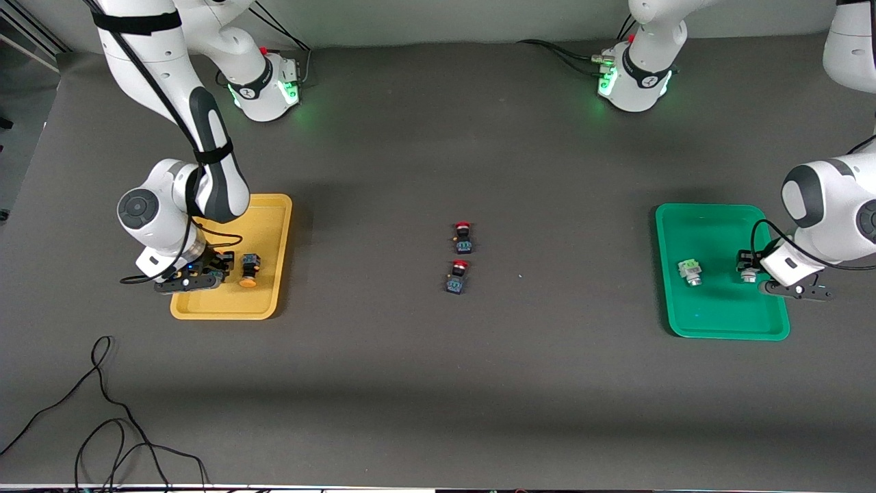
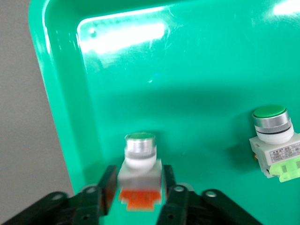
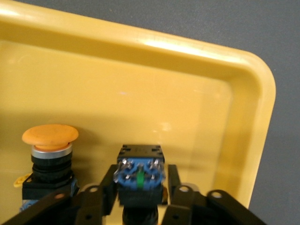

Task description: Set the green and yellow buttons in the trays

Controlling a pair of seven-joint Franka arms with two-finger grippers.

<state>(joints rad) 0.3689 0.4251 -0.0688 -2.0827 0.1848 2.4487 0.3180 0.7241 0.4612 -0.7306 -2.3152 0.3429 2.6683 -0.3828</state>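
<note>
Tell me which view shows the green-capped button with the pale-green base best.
Left wrist view: the green-capped button with the pale-green base shows clearly, with its silver collar and white body, lying on the green rectangular plastic tray. The front view shows it only as a tiny pale speck in that tray. The right wrist view doesn't show it.

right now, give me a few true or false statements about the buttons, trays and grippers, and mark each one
1. Two red-capped buttons lie on the bare table between the trays. True.
2. The green tray holds no buttons. False: two green-capped buttons lie in it, one lying free, the other between the left gripper's fingers.
3. The right gripper is over the yellow tray. True.
4. The yellow tray holds a single button. False: a yellow-capped button lies beside the black-and-blue button between the right gripper's fingers.
5. The green tray sits toward the right arm's end. False: it sits toward the left arm's end.
</note>
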